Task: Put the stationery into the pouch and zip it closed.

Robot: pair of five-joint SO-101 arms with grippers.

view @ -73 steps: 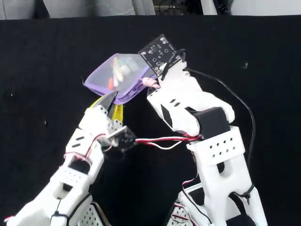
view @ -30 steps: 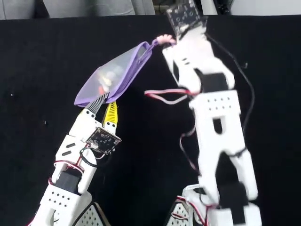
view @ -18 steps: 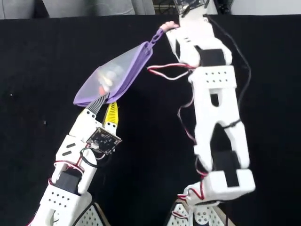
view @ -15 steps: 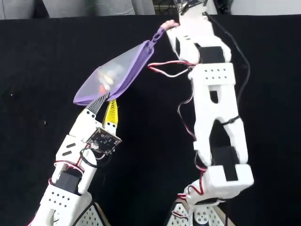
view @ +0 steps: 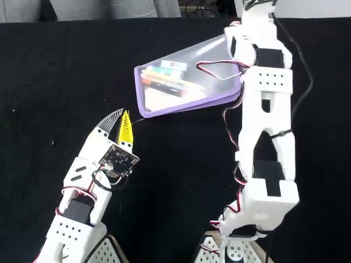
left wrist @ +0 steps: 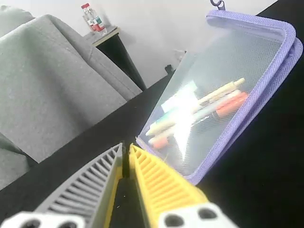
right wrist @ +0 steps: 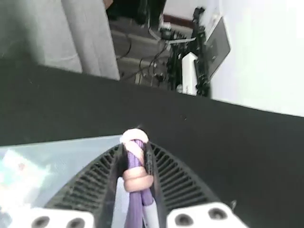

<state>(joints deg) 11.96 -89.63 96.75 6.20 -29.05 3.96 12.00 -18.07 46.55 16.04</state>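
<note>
The purple-edged clear pouch (view: 181, 82) hangs tilted above the black table, with several pens (view: 164, 82) inside it. My right gripper (view: 237, 26) holds its far right end, shut on the pink and purple zipper pull (right wrist: 134, 164); the clear pouch side (right wrist: 47, 156) shows just beyond the fingers. My left gripper (view: 122, 113) sits below and left of the pouch, apart from it, shut with nothing between its grey and yellow fingers. In the left wrist view that gripper (left wrist: 124, 147) points toward the pouch (left wrist: 223, 95) and the pens (left wrist: 199, 114).
The black table (view: 49, 82) spreads around both arms. A grey upholstered seat (left wrist: 42, 80) stands behind its far edge, with a small table and bottle (left wrist: 92, 19) past it. Cables and equipment (right wrist: 190, 57) lie beyond the table's far side.
The left gripper has let go of the pouch's lower corner and now stands shut below it. The right arm moved right and back, and the pouch swung right, hanging from the zipper pull.
</note>
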